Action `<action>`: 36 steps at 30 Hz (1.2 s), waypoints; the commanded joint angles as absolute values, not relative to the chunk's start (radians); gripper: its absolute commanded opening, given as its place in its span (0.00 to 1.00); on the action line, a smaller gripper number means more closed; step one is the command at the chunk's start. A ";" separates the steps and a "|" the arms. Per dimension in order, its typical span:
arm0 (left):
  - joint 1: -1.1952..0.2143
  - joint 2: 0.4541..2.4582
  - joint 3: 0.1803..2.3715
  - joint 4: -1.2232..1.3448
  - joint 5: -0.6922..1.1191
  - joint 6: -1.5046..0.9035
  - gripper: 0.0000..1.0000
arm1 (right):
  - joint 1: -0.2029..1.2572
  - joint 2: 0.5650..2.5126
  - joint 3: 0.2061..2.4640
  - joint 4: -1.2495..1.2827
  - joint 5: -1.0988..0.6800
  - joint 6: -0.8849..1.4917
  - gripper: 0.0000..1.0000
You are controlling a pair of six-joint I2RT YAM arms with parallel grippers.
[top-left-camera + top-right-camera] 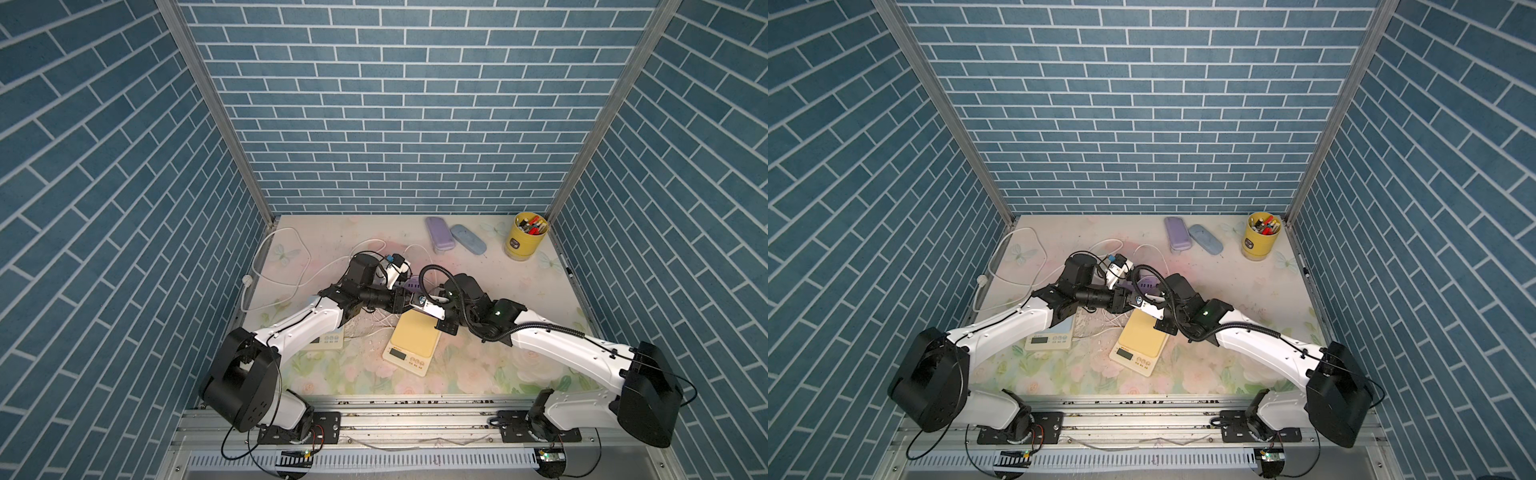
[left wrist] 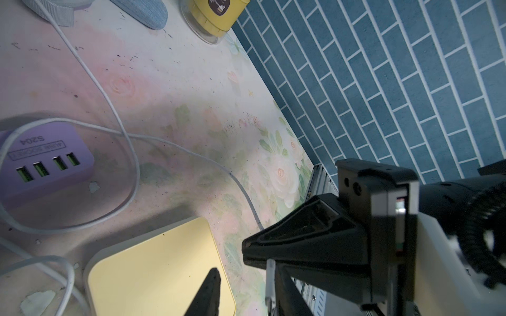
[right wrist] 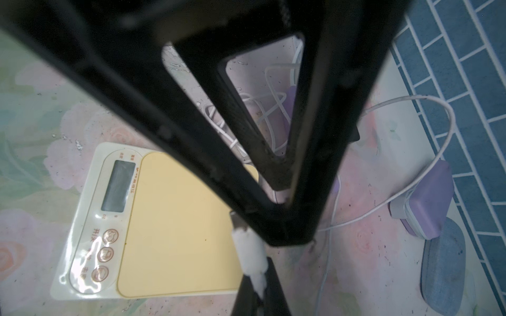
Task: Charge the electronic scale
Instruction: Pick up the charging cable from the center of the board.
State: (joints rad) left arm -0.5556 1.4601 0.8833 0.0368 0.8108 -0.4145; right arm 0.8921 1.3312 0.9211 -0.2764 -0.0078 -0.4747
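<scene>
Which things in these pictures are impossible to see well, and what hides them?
- Second scale: platform hidden under the left arm in both top views.
- Yellow scale: charging port shown in no view; far edge covered from above.
- Cable plug: blurred, partly covered by the shut right gripper, right wrist view.
- USB charger: cut off by the left wrist view's edge.

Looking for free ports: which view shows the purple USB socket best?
Left wrist: the purple USB socket shows all four green ports. Both top views show only a sliver, mostly hidden; right wrist, a purple edge.
</scene>
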 commanded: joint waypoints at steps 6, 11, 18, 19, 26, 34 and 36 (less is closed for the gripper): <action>-0.564 1.498 0.884 0.074 0.850 -0.456 0.23 | 0.890 1.382 0.963 -0.274 0.054 -0.404 0.00; -0.564 1.495 0.891 0.060 0.847 -0.445 0.03 | 0.891 1.368 0.938 -0.236 0.018 -0.409 0.00; -0.564 1.491 0.916 -0.007 0.839 -0.417 0.00 | 0.891 1.290 0.831 -0.096 -0.049 -0.442 0.24; -0.564 1.492 0.917 -0.010 0.839 -0.417 0.00 | 0.890 1.282 0.824 -0.088 -0.049 -0.443 0.27; -0.563 1.503 0.917 -0.003 0.864 -0.417 0.00 | 0.890 1.272 0.811 -0.081 -0.083 -0.484 0.23; -0.564 1.503 0.922 -0.024 0.880 -0.406 0.00 | 0.890 1.298 0.839 -0.111 -0.084 -0.521 0.13; -0.563 1.502 0.921 -0.026 0.880 -0.404 0.00 | 0.890 1.305 0.844 -0.120 -0.084 -0.527 0.13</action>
